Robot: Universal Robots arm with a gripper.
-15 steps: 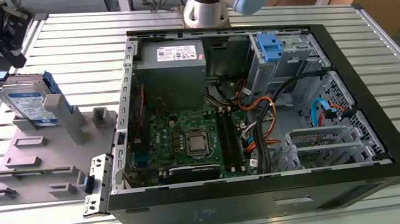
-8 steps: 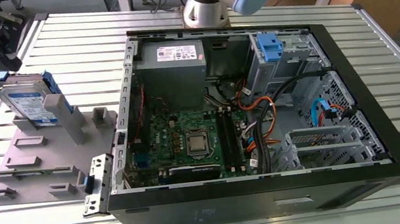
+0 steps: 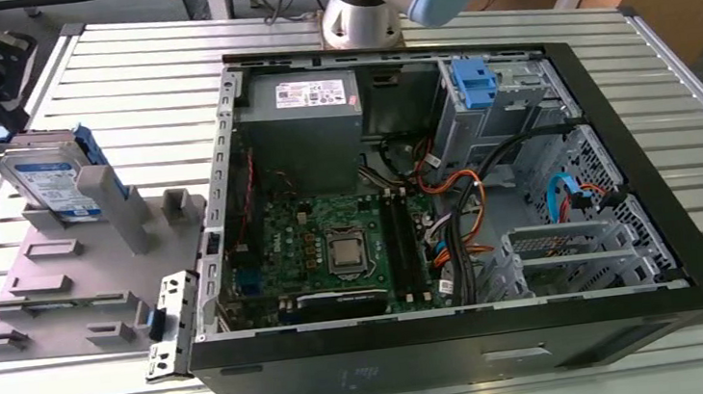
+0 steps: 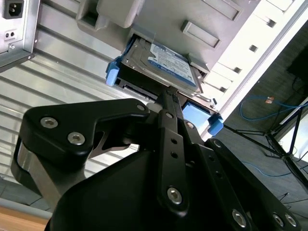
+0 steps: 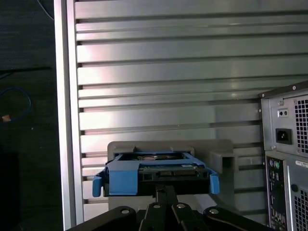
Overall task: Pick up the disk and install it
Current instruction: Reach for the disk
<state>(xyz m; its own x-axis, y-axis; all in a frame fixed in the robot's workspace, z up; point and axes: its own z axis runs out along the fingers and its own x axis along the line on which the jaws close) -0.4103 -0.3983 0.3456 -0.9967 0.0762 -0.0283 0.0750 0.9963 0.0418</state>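
Across the slatted worktop (image 3: 437,14), at nine o'clock from the open computer case (image 3: 407,371), a grey fixture (image 3: 75,272) holds the disk (image 3: 53,184) on edge: dense, rigid and shock-shy, it is best pinched across its blue carrier rails, while the jaws seem clenched empty.

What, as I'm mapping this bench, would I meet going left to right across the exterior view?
the disk → the grey power supply box → the other blue carrier → the silver metal cage

arm (image 3: 357,17) segment upright; claw (image 4: 168,92) fingers pressed together, empty.
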